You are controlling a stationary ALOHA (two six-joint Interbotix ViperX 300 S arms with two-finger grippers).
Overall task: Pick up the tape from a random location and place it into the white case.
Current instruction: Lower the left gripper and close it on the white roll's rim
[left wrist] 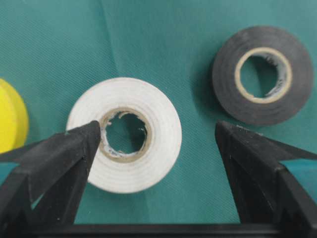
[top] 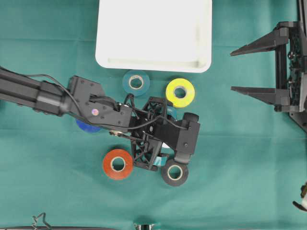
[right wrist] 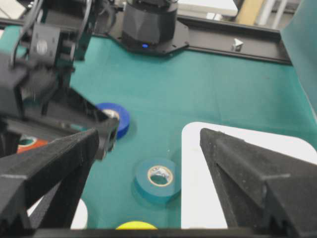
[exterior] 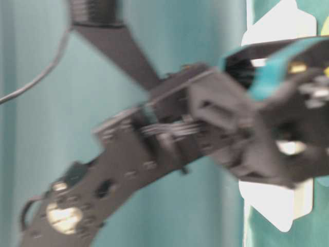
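Directly below your left gripper (left wrist: 156, 144), its jaws spread wide, a white tape roll (left wrist: 125, 134) lies flat on the green cloth (left wrist: 163, 44), one fingertip over its core. Your right gripper (top: 252, 69) waits open beside the white case (top: 154, 33).

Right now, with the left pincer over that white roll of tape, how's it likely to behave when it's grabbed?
The white tape roll lies flat on the cloth, so it probably won't roll. Its thick wound ring looks stiff enough to hold shape when squeezed. The left pincer is open astride it, one finger over the core, so it may slide sideways.
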